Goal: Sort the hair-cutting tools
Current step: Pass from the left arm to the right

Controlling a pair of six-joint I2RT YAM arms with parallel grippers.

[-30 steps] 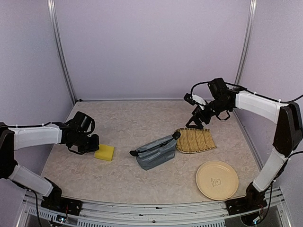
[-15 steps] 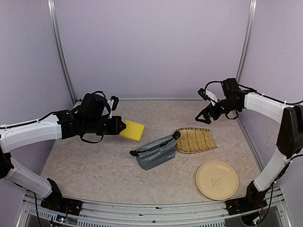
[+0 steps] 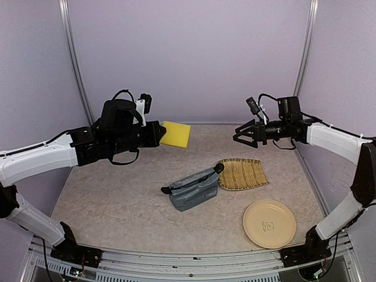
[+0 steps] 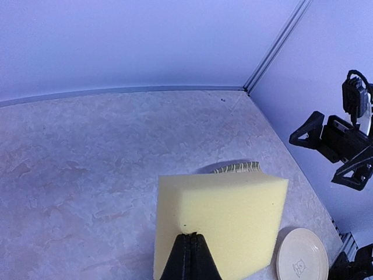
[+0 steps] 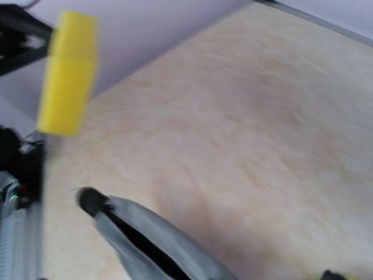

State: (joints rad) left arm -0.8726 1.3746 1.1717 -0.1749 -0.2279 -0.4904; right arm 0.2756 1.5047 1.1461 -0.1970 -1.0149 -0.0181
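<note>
My left gripper [image 3: 158, 134] is clamped on the yellow sponge [image 3: 176, 134], held high, I guess to clear it away. The right gripper [image 3: 241, 134] hangs spread wide, empty. No hair-cutting tools in sight; probably inside the zip pouch [image 3: 194, 189] on the worktop [image 3: 117, 197].

Soft, even light fills the overhead view. The grey-blue zip pouch [image 3: 194, 189] casts only a faint shadow on the table [image 3: 117, 200] just beside it. The left wrist view is sharp, with a bluish cast. The right wrist view is warm-toned and smeared: the pouch and, up-left of it, the yellow sponge [image 5: 67, 73] have blurred edges.
</note>
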